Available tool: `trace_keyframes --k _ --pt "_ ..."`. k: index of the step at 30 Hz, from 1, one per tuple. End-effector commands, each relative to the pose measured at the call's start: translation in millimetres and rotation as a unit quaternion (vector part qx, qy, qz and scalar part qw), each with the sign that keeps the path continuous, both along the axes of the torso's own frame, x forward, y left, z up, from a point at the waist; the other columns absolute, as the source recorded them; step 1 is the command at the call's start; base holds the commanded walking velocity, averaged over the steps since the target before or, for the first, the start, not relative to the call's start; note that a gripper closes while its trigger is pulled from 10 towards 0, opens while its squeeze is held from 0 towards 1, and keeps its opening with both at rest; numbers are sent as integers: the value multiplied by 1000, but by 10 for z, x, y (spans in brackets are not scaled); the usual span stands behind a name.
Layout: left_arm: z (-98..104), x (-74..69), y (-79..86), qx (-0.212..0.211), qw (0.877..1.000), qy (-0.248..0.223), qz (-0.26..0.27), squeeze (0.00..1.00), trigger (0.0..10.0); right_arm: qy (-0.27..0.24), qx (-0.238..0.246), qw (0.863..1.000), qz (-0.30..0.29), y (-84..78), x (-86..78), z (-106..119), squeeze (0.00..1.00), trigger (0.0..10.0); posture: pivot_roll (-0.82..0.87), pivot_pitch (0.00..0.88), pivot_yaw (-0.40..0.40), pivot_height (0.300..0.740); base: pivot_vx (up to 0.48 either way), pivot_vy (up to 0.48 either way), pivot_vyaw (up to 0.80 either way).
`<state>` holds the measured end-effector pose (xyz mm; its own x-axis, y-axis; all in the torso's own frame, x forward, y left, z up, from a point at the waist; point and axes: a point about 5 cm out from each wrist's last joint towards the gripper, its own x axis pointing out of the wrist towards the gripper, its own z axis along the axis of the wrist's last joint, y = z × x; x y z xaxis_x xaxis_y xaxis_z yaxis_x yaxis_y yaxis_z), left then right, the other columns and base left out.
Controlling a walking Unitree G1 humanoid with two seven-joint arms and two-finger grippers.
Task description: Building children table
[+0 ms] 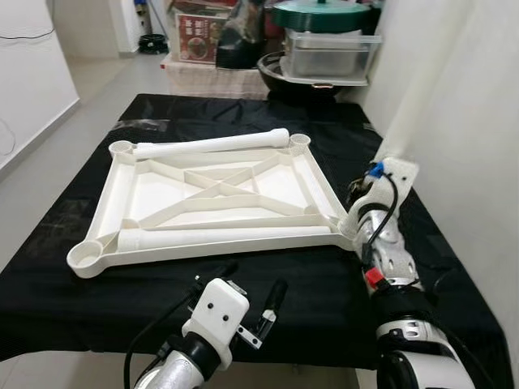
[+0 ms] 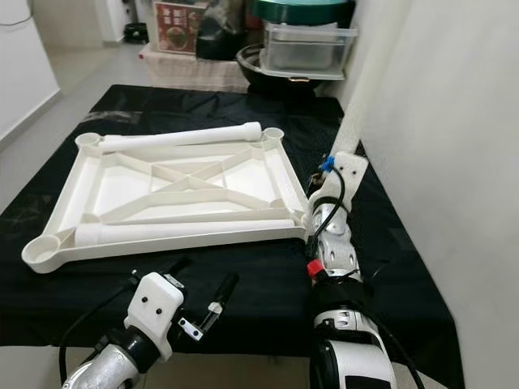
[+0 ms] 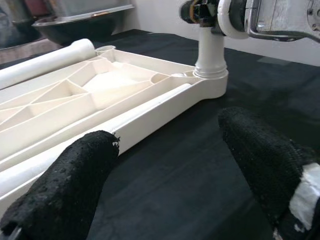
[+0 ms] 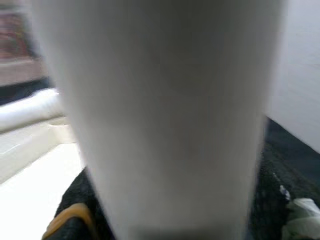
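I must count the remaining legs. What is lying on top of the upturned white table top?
Two loose white legs lie on the table top: the far leg along its far edge, the near leg along its near edge. The ribs beneath them are covered.

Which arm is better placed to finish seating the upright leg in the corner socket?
Right: the right gripper is on the upright leg at the tabletop's near-right corner; the left gripper hangs open over the black cloth.

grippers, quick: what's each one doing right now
Left gripper: open, empty, above the black tablecloth.
Right gripper: shut on the upright white plastic table leg in the tabletop's corner socket.
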<state>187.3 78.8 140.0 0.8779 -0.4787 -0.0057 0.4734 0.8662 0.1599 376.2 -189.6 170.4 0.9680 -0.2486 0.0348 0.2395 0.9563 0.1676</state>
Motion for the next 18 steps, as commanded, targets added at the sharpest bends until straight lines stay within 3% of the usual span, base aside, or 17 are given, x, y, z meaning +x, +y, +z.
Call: trace_keyframes --k 1,2,4,6,7,8,9,10,11,12,13,14,16,18 --pt "-32 -10 -13 2 1000 4 -3 0 10000 -55 11 996 68 78 49 184 0 10000 140 35 -70 740 0 0 0" --pt "-32 -10 -13 2 1000 4 -3 0 10000 -55 11 996 68 78 49 184 0 10000 140 35 -70 740 0 0 0" --pt "-33 -10 -11 2 1000 4 -3 0 10000 -76 32 985 149 150 36 255 0 10000 136 34 -68 740 0 0 0" --pt "-34 -10 -12 2 1000 4 -4 0 10000 -91 62 958 266 179 7 325 0 10000 136 29 -67 740 0 0 0" --pt "-37 -10 -13 2 1000 4 -4 0 10000 -98 68 937 328 170 -20 379 0 10000 138 27 -65 740 0 0 0" --pt "-37 -10 -13 2 1000 4 -4 0 10000 -98 68 937 328 170 -20 379 0 10000 138 27 -65 740 0 0 0" --pt "-38 -9 -13 2 1000 4 -4 0 10000 -108 72 898 421 152 -84 459 0 10000 140 23 -66 740 0 0 0" --pt "-38 -9 -13 2 1000 4 -4 0 10000 -108 72 898 421 152 -84 459 0 10000 140 23 -66 740 0 0 0" --pt "-38 -9 -13 3 1000 4 -4 0 10000 -107 67 878 462 148 -120 477 0 10000 140 24 -67 740 0 0 0" --pt "-37 -9 -12 3 1000 4 -4 0 10000 -105 63 867 483 147 -140 481 0 10000 140 24 -67 740 0 0 0" --pt "-37 -9 -12 3 1000 4 -4 0 10000 -105 63 867 483 147 -140 481 0 10000 140 24 -67 740 0 0 0" --pt "-36 -11 -10 3 1000 3 -4 0 10000 -98 42 852 512 158 -168 465 0 10000 144 20 -70 740 0 0 0" --pt "-35 -15 -6 4 1000 2 -3 0 10000 -63 -4 790 610 201 -297 365 0 10000 148 19 -71 740 0 0 0" --pt "-33 -16 -6 4 1000 2 -3 0 10000 -44 -19 750 659 213 -375 317 0 10000 148 19 -71 740 0 0 0"
